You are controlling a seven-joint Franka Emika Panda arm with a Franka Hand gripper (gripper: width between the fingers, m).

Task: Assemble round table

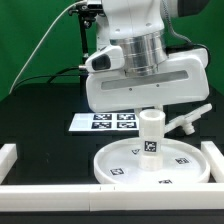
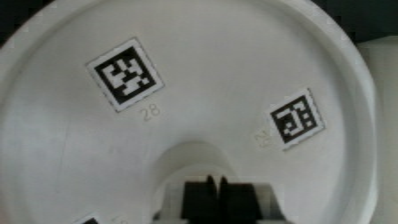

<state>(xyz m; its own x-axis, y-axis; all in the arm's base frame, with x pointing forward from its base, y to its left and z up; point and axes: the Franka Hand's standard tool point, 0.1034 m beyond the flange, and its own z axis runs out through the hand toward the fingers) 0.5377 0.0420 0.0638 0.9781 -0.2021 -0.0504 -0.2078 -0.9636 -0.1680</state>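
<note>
The large rimmed round disc point(image 1: 125, 165) lies flat near the table's front, tags up; it fills the wrist view point(image 2: 196, 90). The short thick cylinder post point(image 1: 150, 133) stands upright on the disc's middle. The armed foot piece point(image 1: 190, 119) lies on the table beyond the disc, at the exterior view's right. My gripper point(image 1: 148, 108) hangs just behind the post, its fingertips hidden in the exterior view. In the wrist view my gripper point(image 2: 214, 198) has its dark pads point(image 2: 191, 200) together with only a thin slit between them, and nothing is held.
The marker board point(image 1: 112, 121) lies flat behind the disc. Long white rails edge the black surface at the front point(image 1: 100, 198), at the exterior view's left point(image 1: 10, 156) and right point(image 1: 214, 152). A green backdrop stands behind.
</note>
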